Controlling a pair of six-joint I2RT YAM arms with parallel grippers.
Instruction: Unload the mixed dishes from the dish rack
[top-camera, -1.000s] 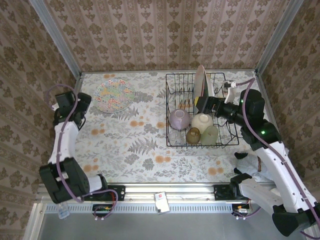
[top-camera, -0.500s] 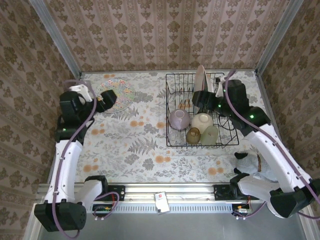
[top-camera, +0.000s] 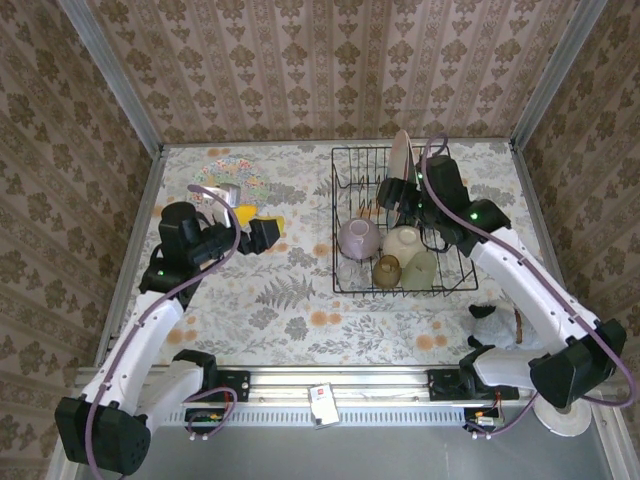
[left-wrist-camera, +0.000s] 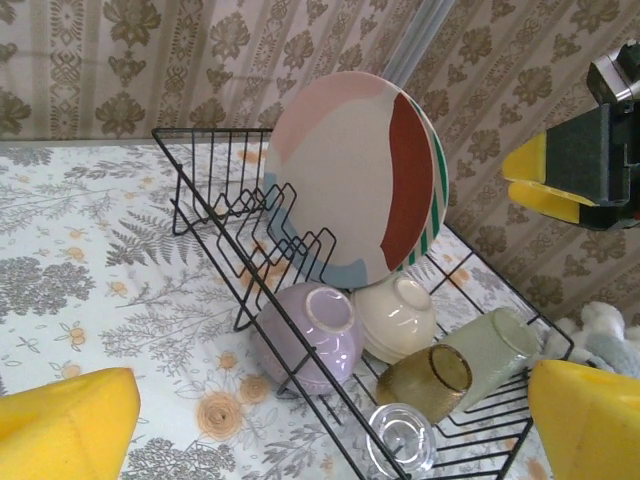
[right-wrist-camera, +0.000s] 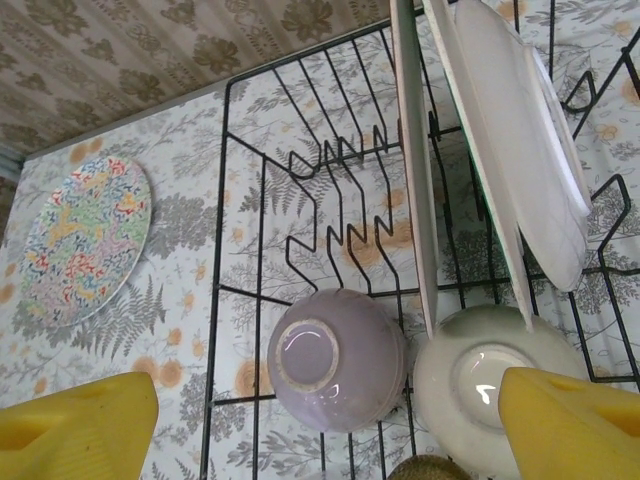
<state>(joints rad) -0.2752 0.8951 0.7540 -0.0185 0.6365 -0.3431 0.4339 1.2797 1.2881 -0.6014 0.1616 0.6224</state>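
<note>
A: Where are the dishes now?

B: Most are in the dish rack (top-camera: 333, 205). Two plates stand upright in it: a cream plate with pink and red patches (left-wrist-camera: 350, 180) and, just behind it, a green-striped plate (left-wrist-camera: 436, 190). Below them lie a lavender bowl (right-wrist-camera: 335, 360), a cream bowl (right-wrist-camera: 490, 385), an amber cup (left-wrist-camera: 425, 380), a pale-green cup (left-wrist-camera: 495, 345) and a clear glass (left-wrist-camera: 400, 440).

A: And the grippers?

B: The right gripper (right-wrist-camera: 325, 425) hangs over the rack, with the standing plates near it. Its fingers are spread and hold nothing. The left gripper (left-wrist-camera: 325, 420) is also spread wide and empty. The rack is straight ahead of it, but apart.

A: What has just changed?

B: The left arm has swung away from the floral plate (right-wrist-camera: 85, 240), which lies flat on the table (top-camera: 290, 300) behind that gripper, and it now faces the rack. The right gripper has shifted only a little, closer to the standing plates.

A: What does this mean?

B: I think one plate is unloaded and the others wait. Both arms aim at the same rack, so they must take care not to meet.
</note>
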